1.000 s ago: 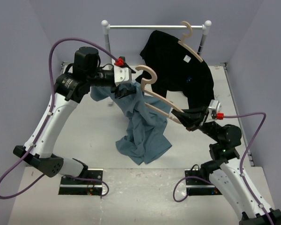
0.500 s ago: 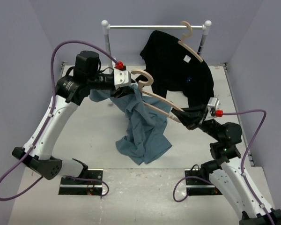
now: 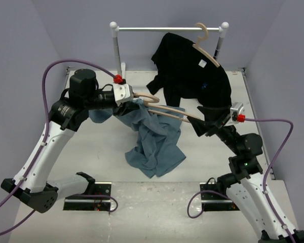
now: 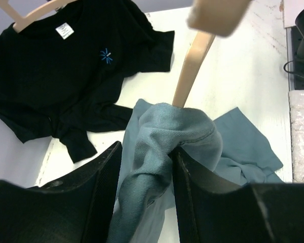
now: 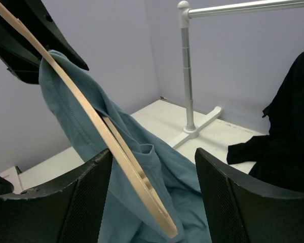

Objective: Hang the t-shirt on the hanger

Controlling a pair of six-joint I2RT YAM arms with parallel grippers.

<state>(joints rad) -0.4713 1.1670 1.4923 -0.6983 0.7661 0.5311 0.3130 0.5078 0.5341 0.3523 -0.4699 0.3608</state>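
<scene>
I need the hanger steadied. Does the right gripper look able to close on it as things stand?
Probably yes: the end of the hanger sits inside the open right gripper, with only the t-shirt draped beside it.

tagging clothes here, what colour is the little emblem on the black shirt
Blue emblem on the black shirt, clearest in the left wrist view.
</scene>
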